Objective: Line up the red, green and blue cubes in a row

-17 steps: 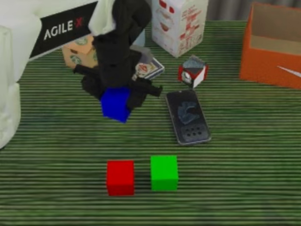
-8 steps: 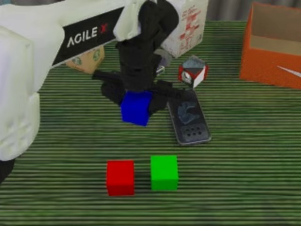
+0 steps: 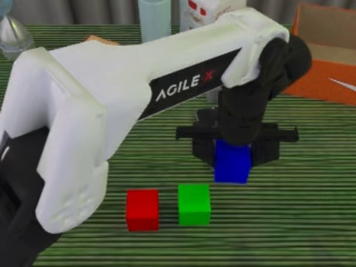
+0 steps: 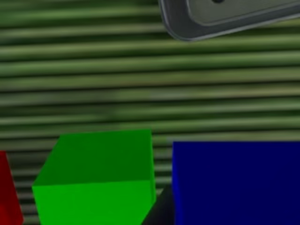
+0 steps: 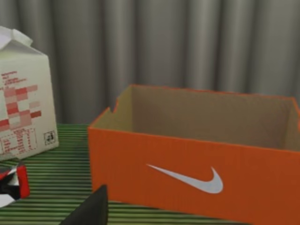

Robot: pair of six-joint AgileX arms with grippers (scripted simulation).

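Top view has my left arm stretched across the table with its left gripper (image 3: 232, 158) clenched on the blue cube (image 3: 231, 162), carried off the mat and hanging just beyond the right side of the green cube (image 3: 194, 203), a little farther back than the row. The red cube (image 3: 142, 209) and the green one already sit side by side near the front edge with a narrow gap between them. From the left wrist view the blue cube (image 4: 236, 183) fills the near corner, the green cube (image 4: 96, 176) is right beside it, a sliver of red cube (image 4: 7, 192) shows at the edge, and the phone (image 4: 225, 16) lies well behind. I judge the remaining step to be bringing blue forward and down into the free spot to the right of green. My worry is the closeness: if I lower it too near, a finger or the cube's edge could clip green and shove it into red, skewing the line. Letting go while it hangs too high could let it bounce or turn. My right arm is parked out of the top view, facing the orange box (image 5: 197, 159); I cannot tell how its claw stands.
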